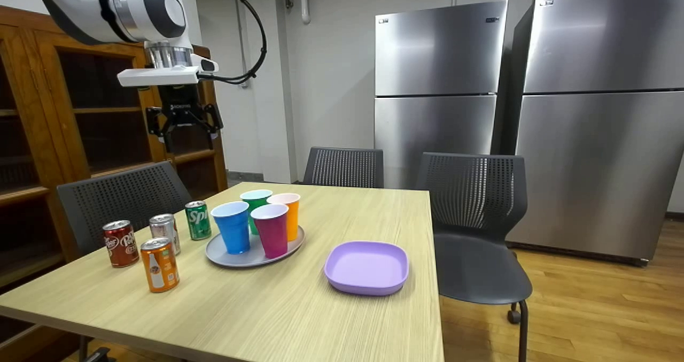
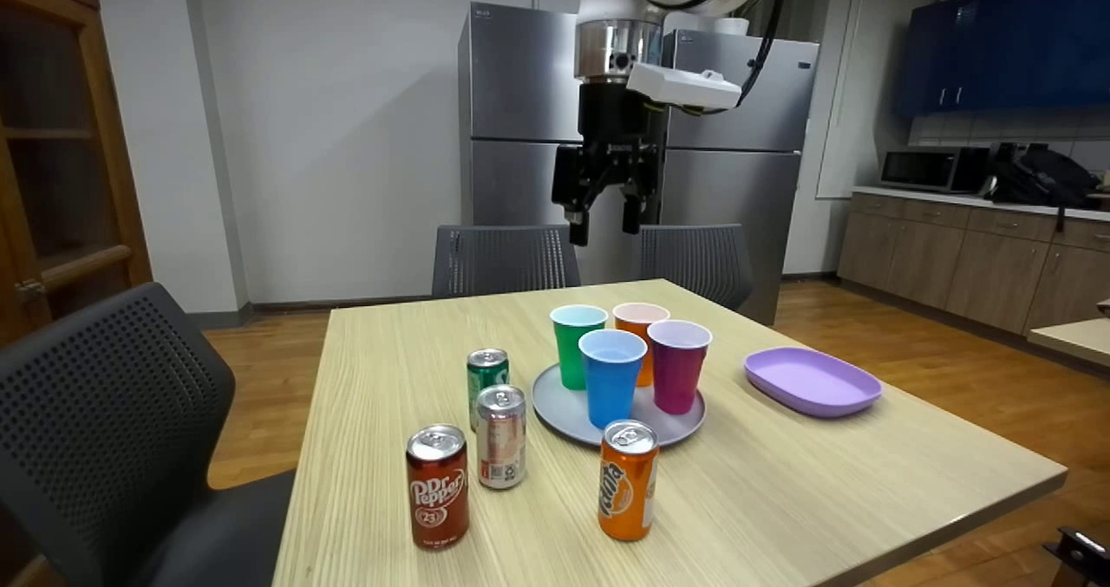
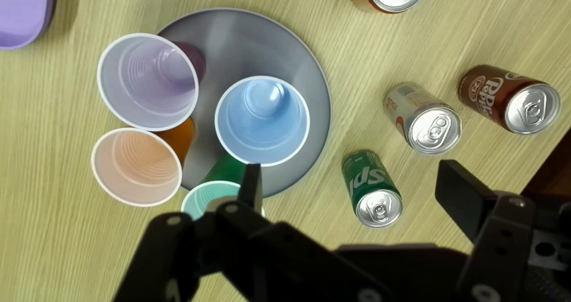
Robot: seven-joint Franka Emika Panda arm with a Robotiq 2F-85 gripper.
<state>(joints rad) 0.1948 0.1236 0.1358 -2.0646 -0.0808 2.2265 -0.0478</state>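
Gripper (image 2: 605,226) high above table (image 2: 746,500), spread wide, holding nothing. Sprite can (image 3: 372,184) upright just beside grey plate (image 3: 236,39), framed between 2 fingers (image 3: 461,195) in wrist view. Any descent seems best vertical, clear of green plastic cup (image 2: 572,353).

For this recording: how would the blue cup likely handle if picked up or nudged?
The blue cup looks empty in the wrist view, so it's probably light. It seems thin-sided, so it may flex when squeezed. Being wider at top than bottom, it could tip if pushed high.
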